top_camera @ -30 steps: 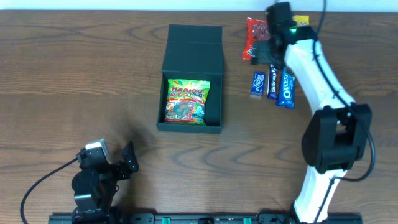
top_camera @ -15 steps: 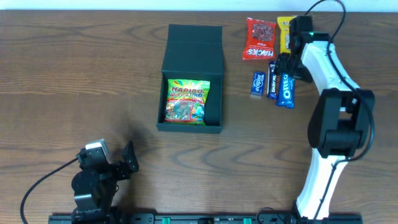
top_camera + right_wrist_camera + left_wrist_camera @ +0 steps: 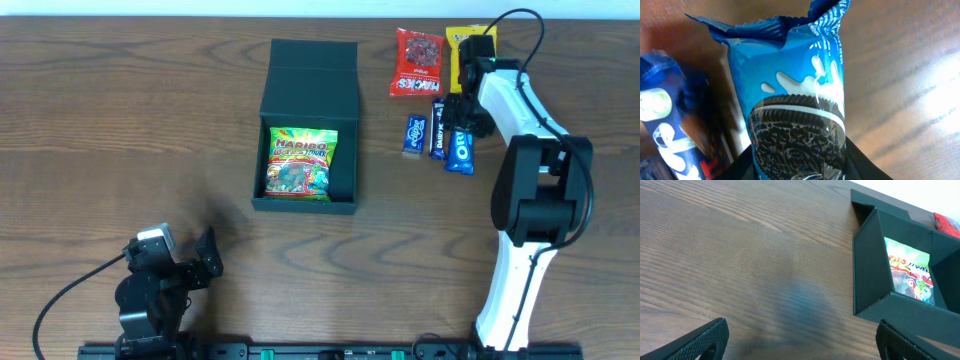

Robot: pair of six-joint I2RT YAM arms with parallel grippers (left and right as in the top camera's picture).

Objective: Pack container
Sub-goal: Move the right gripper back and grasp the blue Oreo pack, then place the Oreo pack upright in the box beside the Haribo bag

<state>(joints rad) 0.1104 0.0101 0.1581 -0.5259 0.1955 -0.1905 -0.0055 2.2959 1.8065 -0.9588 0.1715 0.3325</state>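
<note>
The dark teal container (image 3: 305,88) lies open in the middle of the table, lid flap folded back, with a Haribo bag (image 3: 298,163) inside. A blue Oreo packet (image 3: 461,152) lies to its right. My right gripper (image 3: 464,118) is down over that packet's far end. In the right wrist view the Oreo packet (image 3: 790,90) fills the gap between the two dark fingers of the gripper (image 3: 800,170), which press on both its sides. My left gripper (image 3: 205,255) rests open near the front left. In its wrist view the left gripper (image 3: 800,345) holds nothing and faces the container (image 3: 867,270).
Beside the Oreo packet lie a dark blue bar (image 3: 437,130) and a small blue packet (image 3: 415,134). A red packet (image 3: 418,62) and a yellow packet (image 3: 458,50) sit behind them by the far edge. The dark blue bar (image 3: 665,120) lies close to the Oreo packet's left side.
My right arm swung from over the red packet to the right and toward the front, onto the Oreo packet, and its jaws narrowed around it. The left arm stayed still.
</note>
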